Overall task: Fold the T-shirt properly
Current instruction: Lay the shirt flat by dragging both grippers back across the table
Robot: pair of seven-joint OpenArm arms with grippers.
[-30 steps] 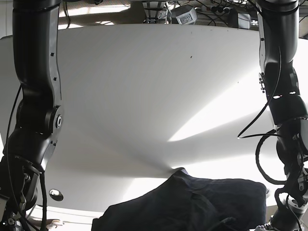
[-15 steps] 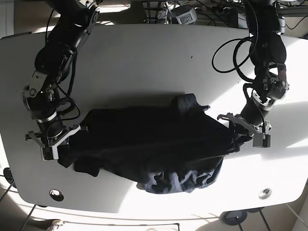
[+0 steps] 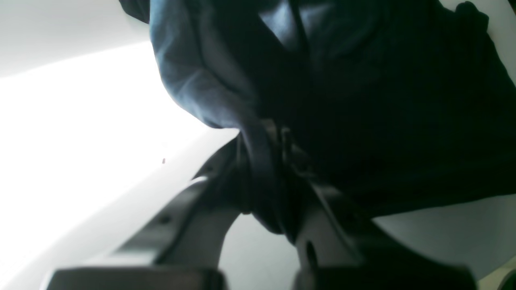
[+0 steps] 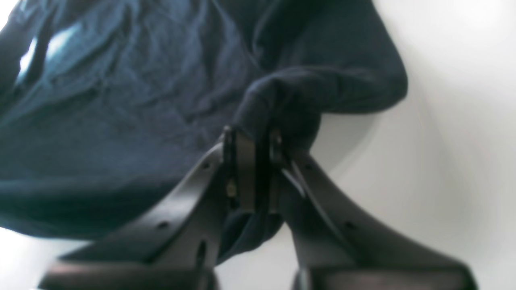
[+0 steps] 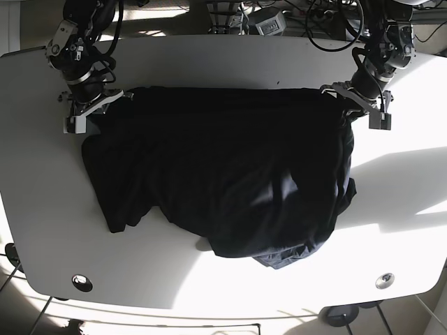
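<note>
The dark navy T-shirt (image 5: 223, 174) lies spread over the white tabletop (image 5: 223, 63), stretched between the two tools along its far edge and hanging loose and rumpled toward the near side.

The left tool (image 5: 363, 106) sits at the shirt's far corner on the base view's right. In the left wrist view its two fingers are drawn almost together, with a bunched roll of fabric (image 3: 262, 161) pinched between them; the cloth passes down through the narrow gap and a small tail of it hangs out below the fingers. Ahead of and above this tool the shirt fans out in dark folds, with a paler blue fold off to one side and bright tabletop beyond it.

The right tool (image 5: 89, 112) holds the opposite far corner, on the base view's left. In the right wrist view its fingers (image 4: 238, 169) are likewise nearly closed, clamped on a thick wad of the shirt's edge that bulges out just above the fingertips, and a bit of cloth droops below them. From this tool the fabric spreads away to one side in wrinkled blue sheets, with bare tabletop on the other.

Between the two tools the shirt's far edge runs nearly straight. The near edge is uneven, with a crumpled lobe (image 5: 279, 251) bunched on the left tool's side.
</note>
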